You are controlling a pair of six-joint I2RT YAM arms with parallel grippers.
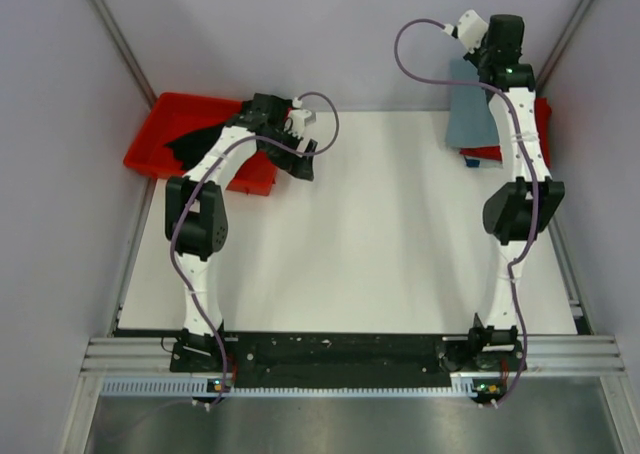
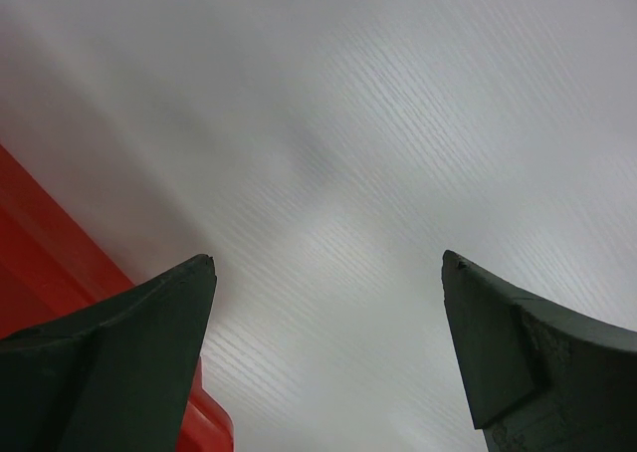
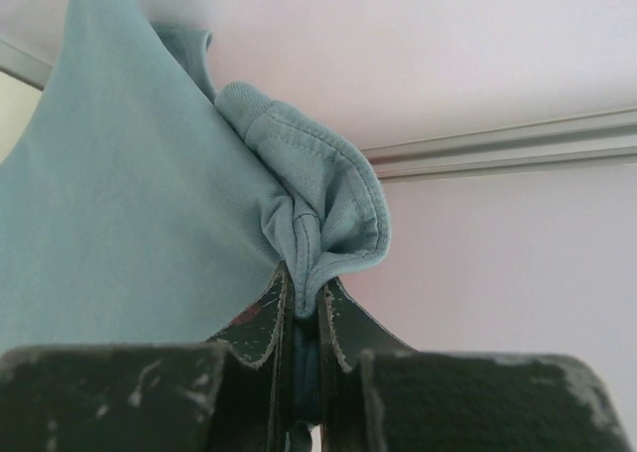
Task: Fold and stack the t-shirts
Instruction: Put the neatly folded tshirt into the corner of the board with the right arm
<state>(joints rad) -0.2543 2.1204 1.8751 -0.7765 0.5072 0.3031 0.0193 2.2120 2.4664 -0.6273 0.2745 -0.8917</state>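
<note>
The right gripper (image 3: 302,295) is clamped shut on a ribbed, stitched edge of the dusty grey-blue cotton t-shirt (image 3: 129,213), and the cloth bunches just above its fingertips. From above, that soft grey-blue shirt (image 1: 472,104) hangs as a long flat panel at about 2 o'clock on the white tabletop (image 1: 380,234), below the raised right gripper (image 1: 487,52) near the back wall. Its lower end reaches the bright red cloth t-shirt (image 1: 487,155), which lies at the table's right edge.

The left gripper (image 2: 328,263) is spread wide and holds nothing, with only bare table between its dark fingers. Overhead, the left gripper (image 1: 300,162) sits at about 10 o'clock, just beside the rigid red plastic bin (image 1: 145,156), where the crumpled black t-shirt (image 1: 185,134) lies.

This looks like the stacking step for the grey-blue shirt, though I cannot tell whether the shirt is fully folded. The next move probably calls for lowering the pinched edge so the panel lies flat and square over the red one, then releasing it without dragging it. The left arm seems placed to fetch the black shirt from the bin.
</note>
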